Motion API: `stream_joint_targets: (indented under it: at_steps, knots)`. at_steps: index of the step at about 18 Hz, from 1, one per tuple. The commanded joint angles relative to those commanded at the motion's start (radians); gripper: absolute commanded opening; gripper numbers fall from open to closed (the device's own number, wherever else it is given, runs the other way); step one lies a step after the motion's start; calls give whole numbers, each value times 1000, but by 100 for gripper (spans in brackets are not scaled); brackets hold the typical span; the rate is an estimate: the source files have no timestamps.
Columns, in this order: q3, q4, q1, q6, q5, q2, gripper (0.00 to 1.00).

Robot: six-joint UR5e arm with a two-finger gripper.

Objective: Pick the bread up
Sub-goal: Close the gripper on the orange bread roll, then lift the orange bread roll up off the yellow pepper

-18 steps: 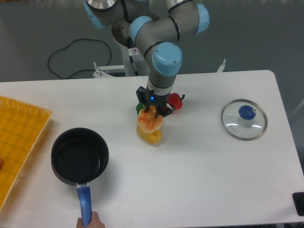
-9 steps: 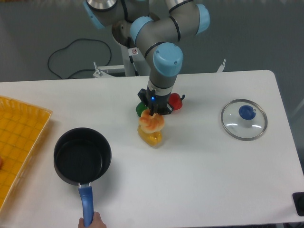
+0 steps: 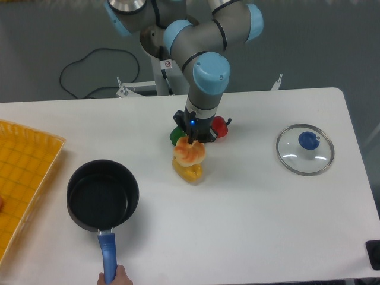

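The bread [image 3: 189, 153], an orange-tan bun with cream ridges, hangs just under my gripper [image 3: 190, 143], whose fingers are shut on its top. It overlaps the upper edge of a yellow pepper [image 3: 189, 173] lying on the white table near the middle. The fingertips are mostly hidden by the gripper body and the bun. Whether the bread touches the pepper below cannot be told.
A red pepper [image 3: 221, 126] and a green pepper [image 3: 176, 136] lie right behind the gripper. A black pot [image 3: 102, 195] with a blue handle [image 3: 106, 253] held by a person's hand [image 3: 113, 276] sits front left. A glass lid [image 3: 304, 149] lies right, a yellow tray [image 3: 24, 172] left.
The gripper with the bread has shifted a little right. The person's hand has nudged the pot slightly right.
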Motion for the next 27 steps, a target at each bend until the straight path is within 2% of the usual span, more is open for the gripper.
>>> stream_joint_targets:
  at_steps: [1,2,5,7,12,15,18,23,27]
  knots:
    - [11,1,3,2,0,-3,80]
    - [26,2,8,0,-2,-6,91]
    - [66,3,31,-6,-3,-20,99]
    - [77,3,37,-8,-3,-40,99]
    - [58,3,37,-9,-6,-40,99]
    - [72,14,20,-92,-26,-44,99]
    - [91,17,0,-110,-28,-81,99]
    - [103,17,14,-100,-28,-140,99]
    - [95,15,17,-100,-29,-150,99]
